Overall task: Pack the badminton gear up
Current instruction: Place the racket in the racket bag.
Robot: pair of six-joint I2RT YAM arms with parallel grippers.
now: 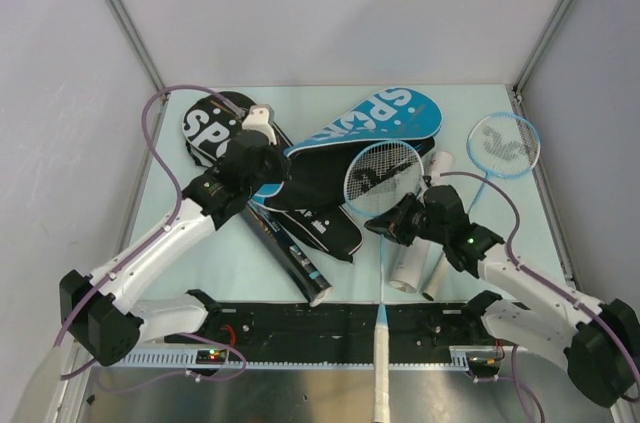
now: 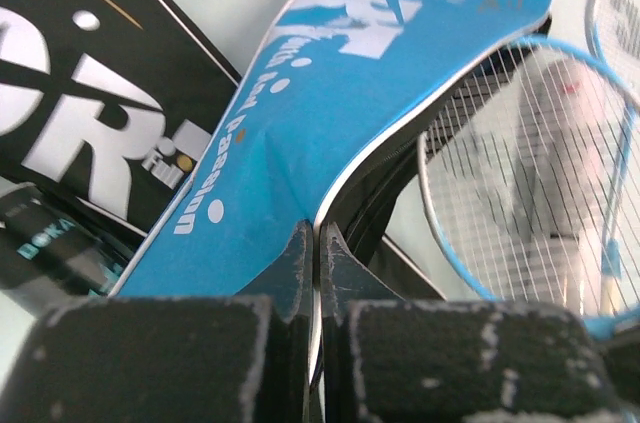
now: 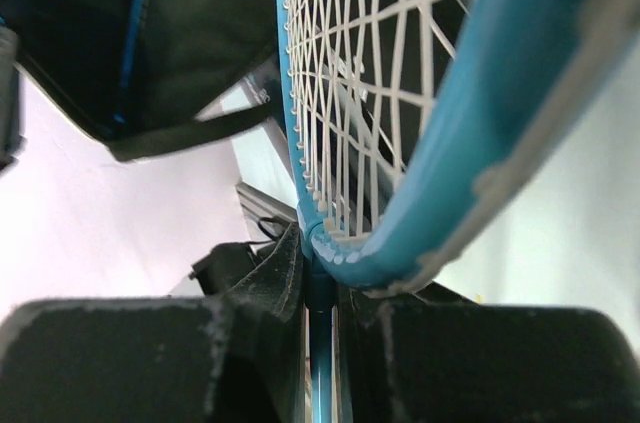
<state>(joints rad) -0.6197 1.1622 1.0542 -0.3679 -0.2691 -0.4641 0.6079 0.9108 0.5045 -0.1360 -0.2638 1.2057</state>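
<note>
My left gripper [image 1: 268, 169] [image 2: 318, 243] is shut on the white-piped edge of the blue "SPORT" cover [image 1: 385, 121] [image 2: 340, 83], lifting that flap off its black underside. Just right of it, my right gripper [image 1: 384, 224] [image 3: 320, 278] is shut on the light-blue racket's shaft at the throat. That racket's head [image 1: 383, 178] [image 2: 520, 173] [image 3: 470, 153] hovers at the cover's open mouth, and its white handle [image 1: 381, 363] points toward the near edge. A second racket [image 1: 503, 146] lies at the far right. A black "SPORT" cover [image 1: 212, 124] [image 2: 90, 93] lies at the far left.
A long black tube [image 1: 298, 261] [image 2: 50, 243] lies diagonally in front of the covers. A white tube and the second racket's handle lie under my right arm. Grey walls close the table on three sides, and a black rail [image 1: 330, 328] runs along the near edge.
</note>
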